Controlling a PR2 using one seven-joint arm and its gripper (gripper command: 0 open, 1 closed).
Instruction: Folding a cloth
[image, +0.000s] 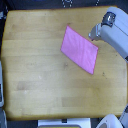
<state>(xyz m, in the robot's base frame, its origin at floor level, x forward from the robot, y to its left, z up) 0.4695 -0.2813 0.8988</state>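
Note:
The cloth (80, 49) is a plain pink-magenta sheet lying flat and turned at an angle on the wooden table (35, 60), right of centre in the exterior view. It looks spread out in one layer, with one corner pointing toward the top and one toward the bottom right. The grey-white arm comes in from the exterior view's right. Its gripper (93, 34) hovers just beyond the cloth's upper right edge. The fingers are too blurred to tell whether they are open or shut, and nothing shows in them.
The bulky arm body (116, 37) covers the table's upper right corner. White robot parts (107, 122) sit below the table's front edge. A grey object (1, 90) stands at the exterior view's left edge.

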